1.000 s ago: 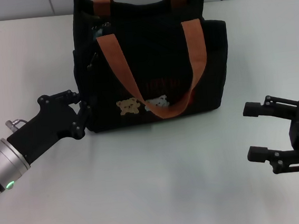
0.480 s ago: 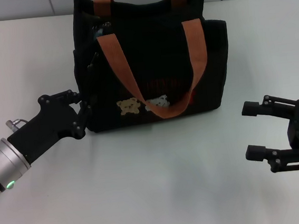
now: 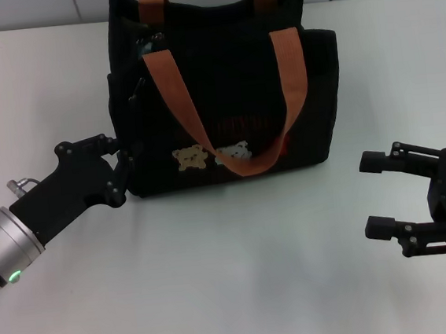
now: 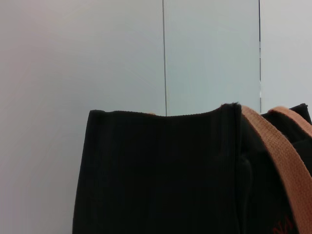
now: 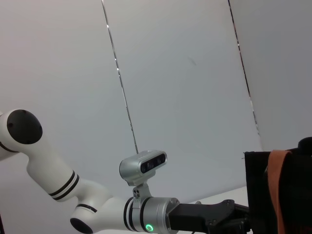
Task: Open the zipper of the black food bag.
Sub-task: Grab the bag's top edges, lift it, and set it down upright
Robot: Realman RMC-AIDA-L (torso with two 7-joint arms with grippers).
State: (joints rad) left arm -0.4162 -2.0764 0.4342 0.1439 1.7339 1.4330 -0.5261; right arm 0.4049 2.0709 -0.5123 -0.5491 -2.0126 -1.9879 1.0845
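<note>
Zipper [image 3: 139, 49] runs along the mouth of the black food bag [image 3: 225, 104], upright at the counter's [image 3: 241, 268] far side. Left tool [image 3: 124, 162] sits against the bag's lower left corner, likely bracing it; grip state can't tell. Right tool [image 3: 377, 193] released, well apart, idle. Versus a second ago: essentially unchanged.

a plain white table [image 3: 241, 268] carries everything here. the black food bag [image 3: 232, 95] stands upright on it toward the far edge, its orange-brown handles [image 3: 195, 122] draped down the front.
</note>
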